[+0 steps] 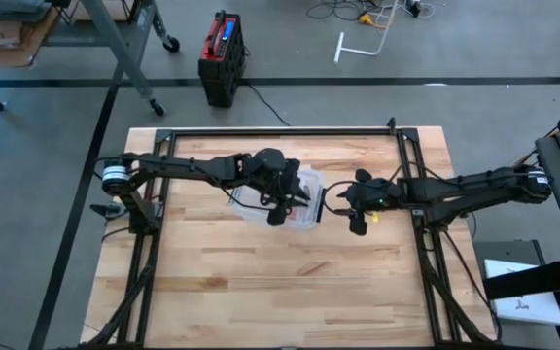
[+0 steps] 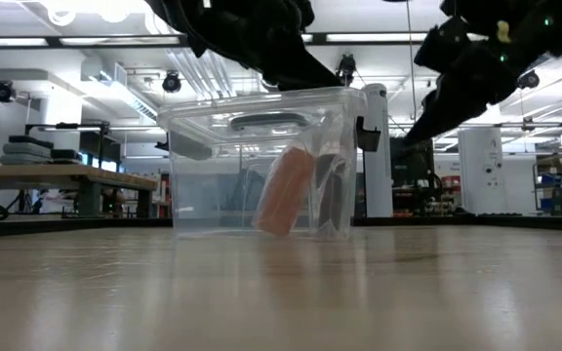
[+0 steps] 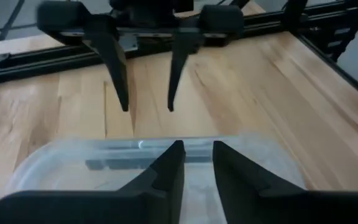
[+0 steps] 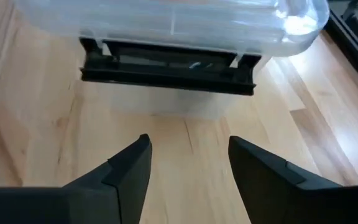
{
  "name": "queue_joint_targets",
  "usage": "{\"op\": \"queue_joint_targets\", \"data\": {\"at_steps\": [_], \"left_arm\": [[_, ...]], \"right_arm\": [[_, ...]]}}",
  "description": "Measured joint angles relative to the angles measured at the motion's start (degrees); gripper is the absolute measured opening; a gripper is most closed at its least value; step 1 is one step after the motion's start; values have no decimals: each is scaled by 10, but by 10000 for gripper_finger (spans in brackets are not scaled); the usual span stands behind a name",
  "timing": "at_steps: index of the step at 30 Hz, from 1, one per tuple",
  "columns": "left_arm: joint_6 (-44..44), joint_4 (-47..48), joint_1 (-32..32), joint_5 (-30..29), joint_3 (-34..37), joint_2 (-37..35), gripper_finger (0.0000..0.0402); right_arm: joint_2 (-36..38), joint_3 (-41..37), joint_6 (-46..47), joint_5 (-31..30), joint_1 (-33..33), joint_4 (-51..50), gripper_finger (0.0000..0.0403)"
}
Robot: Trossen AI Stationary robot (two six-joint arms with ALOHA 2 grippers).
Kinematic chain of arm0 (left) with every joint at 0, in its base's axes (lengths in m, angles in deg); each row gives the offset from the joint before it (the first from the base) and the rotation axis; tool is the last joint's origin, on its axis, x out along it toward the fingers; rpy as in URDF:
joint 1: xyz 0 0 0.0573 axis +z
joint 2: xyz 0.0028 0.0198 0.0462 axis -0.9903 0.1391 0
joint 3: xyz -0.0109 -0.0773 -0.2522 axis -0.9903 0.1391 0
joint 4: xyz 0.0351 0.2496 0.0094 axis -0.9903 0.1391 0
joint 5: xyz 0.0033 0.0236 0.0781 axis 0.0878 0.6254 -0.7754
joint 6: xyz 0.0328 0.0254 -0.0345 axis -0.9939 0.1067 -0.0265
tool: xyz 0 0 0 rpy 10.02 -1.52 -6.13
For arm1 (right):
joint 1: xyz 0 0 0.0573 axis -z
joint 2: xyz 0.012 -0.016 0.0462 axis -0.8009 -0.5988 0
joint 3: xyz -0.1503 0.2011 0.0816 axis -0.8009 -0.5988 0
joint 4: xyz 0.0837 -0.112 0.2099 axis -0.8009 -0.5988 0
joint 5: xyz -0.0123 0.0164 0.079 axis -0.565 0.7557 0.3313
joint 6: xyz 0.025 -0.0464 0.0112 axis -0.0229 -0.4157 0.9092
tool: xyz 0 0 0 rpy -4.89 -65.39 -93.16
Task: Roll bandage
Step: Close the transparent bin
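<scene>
1. Here, a clear plastic storage box with a dark latch (image 1: 304,199) is seen near the middle of the pale wooden table (image 1: 261,282), standing between the 2 dark arms in the high view.
2. Inside the box, a tan rolled bandage (image 2: 283,191) is seen leaning against a dark flat object (image 2: 326,190) in the low view; the roll is tilted, with its lower end on the box floor.
3. The left gripper (image 3: 196,163) is placed just above the box, towards its latched end; its 2 fingers (image 3: 166,171) are parted by a narrow gap and nothing is held between them.
4. The right gripper (image 4: 188,158) is held just beside the latched end of the box, apart from it; its fingers (image 4: 132,165) are spread moderately wide, and only bare table is seen in the gap.
5. In the left wrist view, the right gripper's 2 thin fingers are shown pointing down towards the table beyond the box.
6. A red and black case (image 1: 221,56) is seen on the grey floor beyond the table.
</scene>
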Motion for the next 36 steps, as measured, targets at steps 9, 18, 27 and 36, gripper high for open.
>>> {"op": "queue_joint_targets", "data": {"at_steps": [9,18,27,36], "left_arm": [[16,-30,8,-12,43,7,175],[26,-52,13,-15,60,30,239],[27,-51,14,-9,73,29,235],[29,-62,13,-5,76,30,226]], "right_arm": [[-47,-83,19,-36,1,166,234],[-156,-86,-14,-46,0,352,230],[-125,-39,-40,-47,0,299,224],[-119,-15,-44,-48,-14,260,218]]}}
